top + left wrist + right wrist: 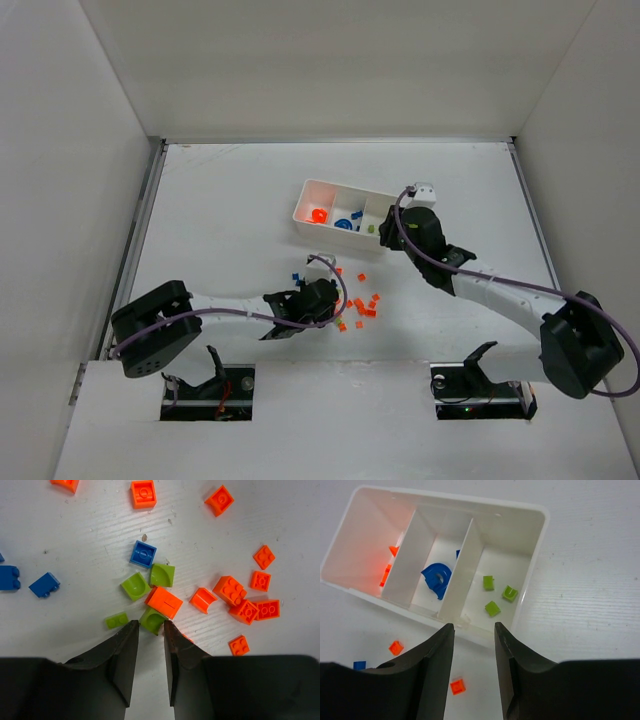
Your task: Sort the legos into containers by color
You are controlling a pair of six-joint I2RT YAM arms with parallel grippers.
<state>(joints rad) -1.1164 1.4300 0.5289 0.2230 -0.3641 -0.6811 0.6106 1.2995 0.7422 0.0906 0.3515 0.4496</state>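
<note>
Left gripper [150,627] low over the table [220,200], claw narrow, nothing between the fingers. One yellow-green piece [152,620] lies right at the fingertips, touching an orange-red block [164,601]. Loose legos [358,303] are scattered on the table ahead and to the right of it: mostly orange-red, a few yellow-green, some blue further left. White tray [540,530] sits past the pile with its three containers in a row: left one holds orange-red pieces [386,574], middle one a rounded blue piece [436,577], right one three yellow-green pieces [492,608]. Right gripper [474,627] hangs over the tray's near wall, claw part open, holding nothing.
</note>
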